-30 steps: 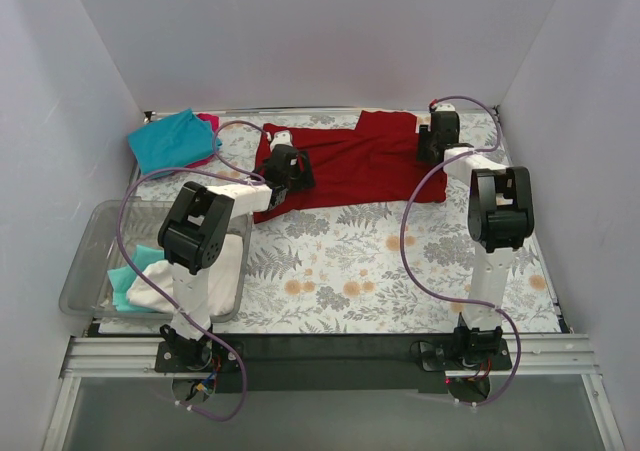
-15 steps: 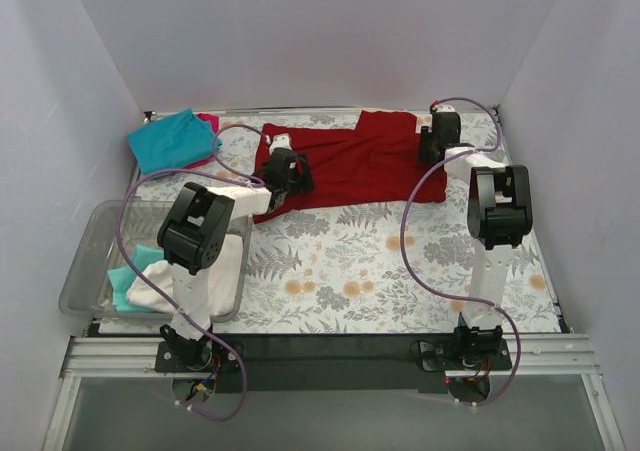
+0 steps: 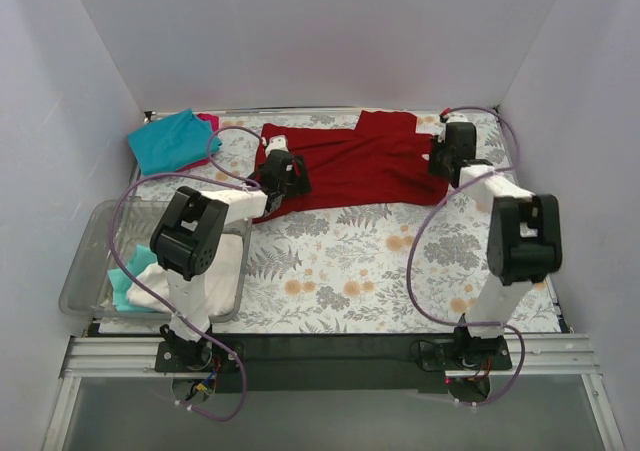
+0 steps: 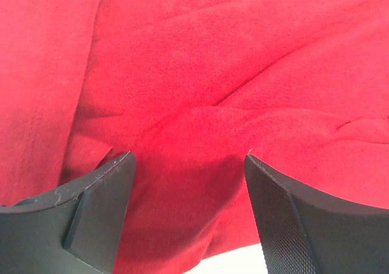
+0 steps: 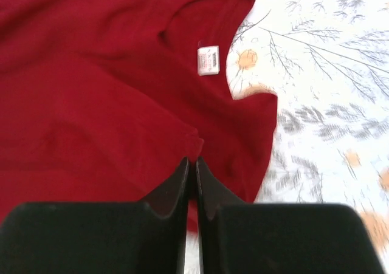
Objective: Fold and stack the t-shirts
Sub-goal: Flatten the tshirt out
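The large dark red t-shirt (image 3: 360, 166) lies spread at the back middle of the table. My left gripper (image 3: 280, 186) is open just above the shirt's left part; in the left wrist view (image 4: 188, 164) red cloth (image 4: 213, 61) fills the gap between the jaws and nothing is held. My right gripper (image 3: 440, 161) is shut on a small pinch of the red shirt (image 5: 91, 92) near its collar and white label (image 5: 208, 59); it also shows in the right wrist view (image 5: 194, 160). A teal t-shirt (image 3: 170, 139) lies on a magenta-pink one (image 3: 208, 121) at the back left.
A clear plastic bin (image 3: 85, 261) stands at the front left and holds a white shirt (image 3: 160, 283) and teal cloth (image 3: 122, 276). The table carries a floral cloth (image 3: 350, 271). White walls close in the back and both sides.
My right arm has swung to the right, and its gripper has risen a little with the shirt pinched. My left gripper has edged slightly toward the front.
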